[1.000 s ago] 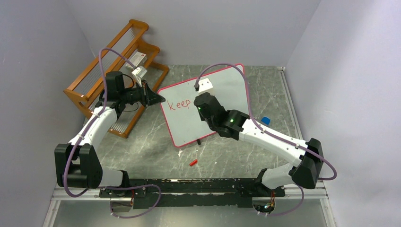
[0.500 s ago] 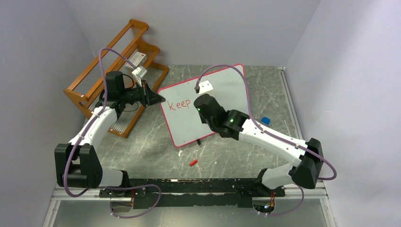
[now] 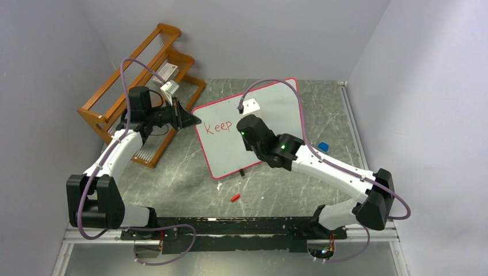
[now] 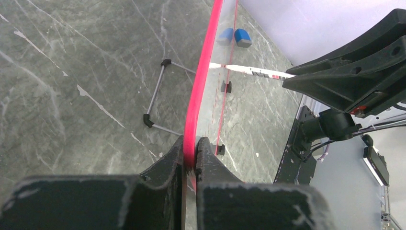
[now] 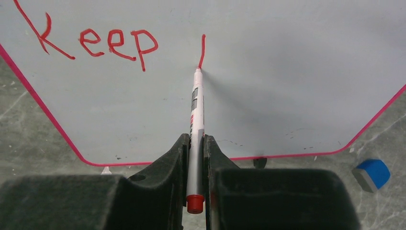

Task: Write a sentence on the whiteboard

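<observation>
Red-framed smooth whiteboard, slim marker

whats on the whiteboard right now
On the whiteboard: the red word "Keep" and one vertical stroke, with the marker tip touching its lower end. The right tool holding the marker hides a strip of the board's bottom edge.

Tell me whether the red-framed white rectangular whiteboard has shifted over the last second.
No. The whiteboard has its corners at the same spots relative to the brown wooden rack.
</observation>
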You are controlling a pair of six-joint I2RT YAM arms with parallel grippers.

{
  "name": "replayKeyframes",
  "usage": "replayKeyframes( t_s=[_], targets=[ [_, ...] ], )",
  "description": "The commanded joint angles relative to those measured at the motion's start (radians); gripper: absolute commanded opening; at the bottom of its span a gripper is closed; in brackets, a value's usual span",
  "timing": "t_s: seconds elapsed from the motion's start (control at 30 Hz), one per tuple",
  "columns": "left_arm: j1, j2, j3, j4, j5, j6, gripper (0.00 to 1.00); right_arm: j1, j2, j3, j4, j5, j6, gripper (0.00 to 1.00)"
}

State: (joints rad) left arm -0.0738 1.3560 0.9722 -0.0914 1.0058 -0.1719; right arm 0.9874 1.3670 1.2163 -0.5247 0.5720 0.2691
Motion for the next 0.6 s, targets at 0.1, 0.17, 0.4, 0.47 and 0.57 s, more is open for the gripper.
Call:
replayKeyframes(
  t_s=[0.1, 0.17, 0.4, 0.47, 0.57],
  targets=[
    [-0.026, 0.032, -0.013, -0.061, -0.090, 0.110, 0.05, -0.005, -0.064, -0.011, 0.102, 0.041, -0.033, 0.00],
    [-0.026, 0.034, -0.013, -0.063, -0.091, 0.110, 0.05, -0.007, -0.057, -0.007, 0.109, 0.052, -0.042, 0.00],
    [-0.026, 0.035, -0.012, -0.064, -0.090, 0.111, 0.05, -0.009, -0.027, -0.005, 0.137, 0.064, -0.052, 0.00],
    [-0.026, 0.035, -0.012, -0.062, -0.088, 0.110, 0.05, -0.010, -0.024, -0.006, 0.147, 0.066, -0.057, 0.00],
    [-0.026, 0.035, -0.012, -0.062, -0.088, 0.109, 0.05, -0.013, -0.014, -0.001, 0.143, 0.062, -0.058, 0.00]
  ],
)
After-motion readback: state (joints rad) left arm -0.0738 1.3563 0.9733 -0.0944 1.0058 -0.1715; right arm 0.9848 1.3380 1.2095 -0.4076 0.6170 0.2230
